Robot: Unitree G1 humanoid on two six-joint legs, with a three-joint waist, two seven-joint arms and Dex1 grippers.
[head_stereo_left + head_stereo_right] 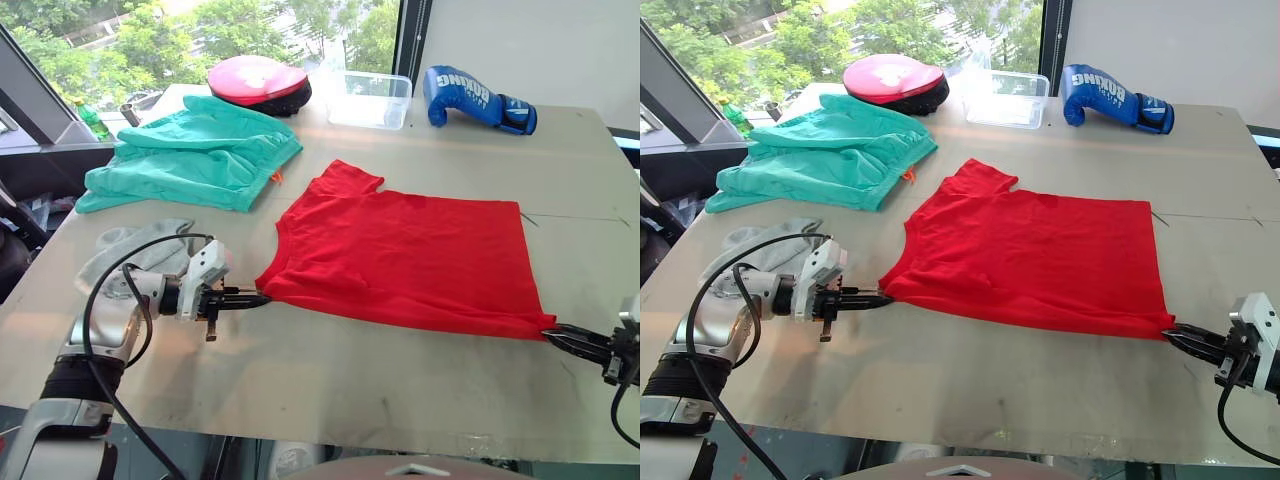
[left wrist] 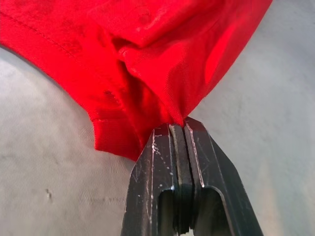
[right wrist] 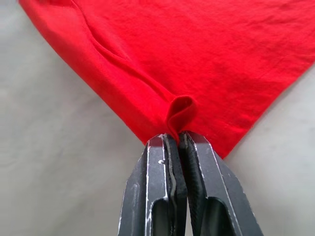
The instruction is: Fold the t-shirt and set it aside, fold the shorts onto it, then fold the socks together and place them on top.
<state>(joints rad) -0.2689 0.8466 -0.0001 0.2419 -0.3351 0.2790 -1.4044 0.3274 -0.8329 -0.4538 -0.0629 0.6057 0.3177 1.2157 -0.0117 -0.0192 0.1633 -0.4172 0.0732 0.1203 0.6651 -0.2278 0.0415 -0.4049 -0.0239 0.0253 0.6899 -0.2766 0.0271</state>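
Pinching the t-shirt (image 1: 405, 255) at its near corners, left gripper (image 1: 258, 298) and right gripper (image 1: 556, 334) both clamped; I judge it thin, limp, best carried taut.

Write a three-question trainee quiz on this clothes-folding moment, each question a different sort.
1. True or false: both grippers are shut on the t-shirt.
2. Which lies nearest the left gripper? A) blue boxing glove B) socks C) clear plastic container
3. Fill in: the shorts lie on the robot's ___ of the t-shirt.

Key: 1 true; the right gripper pinches the corner at the other end of the near edge. 2 B. 3 left.
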